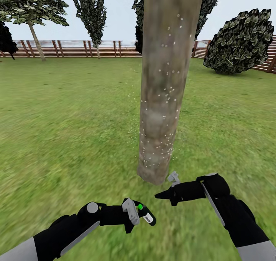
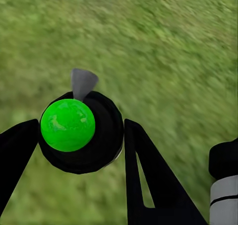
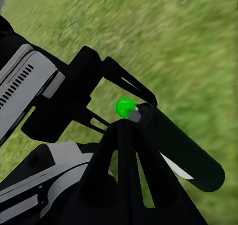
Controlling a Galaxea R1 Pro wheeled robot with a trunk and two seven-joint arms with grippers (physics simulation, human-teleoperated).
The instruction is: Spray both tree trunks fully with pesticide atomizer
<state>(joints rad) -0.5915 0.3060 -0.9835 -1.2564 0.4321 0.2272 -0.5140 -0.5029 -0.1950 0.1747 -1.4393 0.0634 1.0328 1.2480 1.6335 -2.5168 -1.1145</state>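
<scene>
Outdoors on the lawn (image 1: 69, 111), a thick mottled trunk (image 1: 165, 80) stands straight ahead of the robot, dotted from top to base with tiny white pesticide specks (image 1: 161, 146); a faint haze of specks also hangs just off its left edge. Behind it a slatted fence (image 1: 76, 49) runs across, with other trees (image 1: 92, 11) and a round dark bush (image 1: 241, 42) at the right.

Low in the head view, the left tool (image 1: 136, 212) grips the atomizer (image 1: 146, 215), a small black cylinder with a green knob and white label, held near the grass short of the trunk's foot. From the left wrist, the green knob (image 2: 67, 124) sits on the black body (image 2: 101, 135) between the two dark fingers (image 2: 148, 180), which press against its sides. What the atomizer contains cannot be seen.

The right tool (image 1: 163, 195) points leftward, close to the atomizer and just below the trunk's base. From the right wrist, its fingers (image 3: 121, 160) lie together to a point with nothing between them, the atomizer (image 3: 178, 148) just beyond their tips.
</scene>
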